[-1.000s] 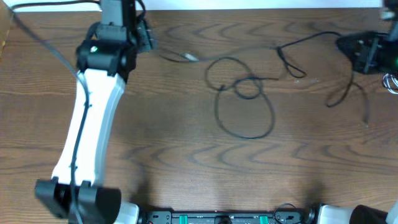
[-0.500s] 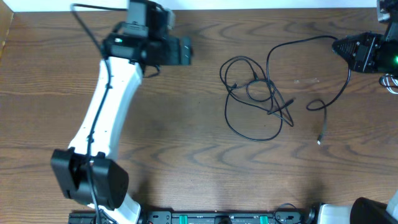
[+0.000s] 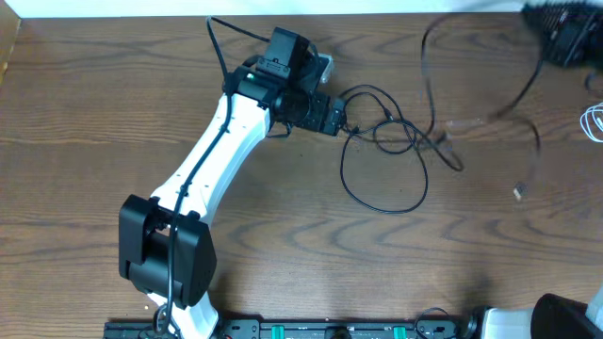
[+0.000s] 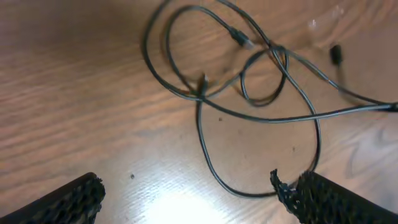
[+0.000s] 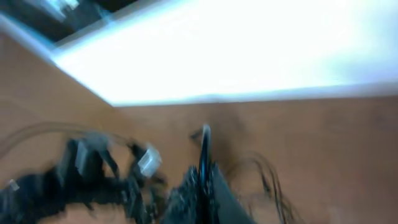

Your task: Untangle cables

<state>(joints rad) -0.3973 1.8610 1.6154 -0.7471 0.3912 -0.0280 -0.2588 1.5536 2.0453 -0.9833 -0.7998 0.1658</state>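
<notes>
Overhead looks straight down on the table, left wrist looks onto the same cables, right wrist high, blurred.

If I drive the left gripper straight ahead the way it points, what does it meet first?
The open left gripper faces the tangled black cables. Their near loop, lying just ahead of it, would likely come first, though the gripper's height over the table is unclear.
</notes>
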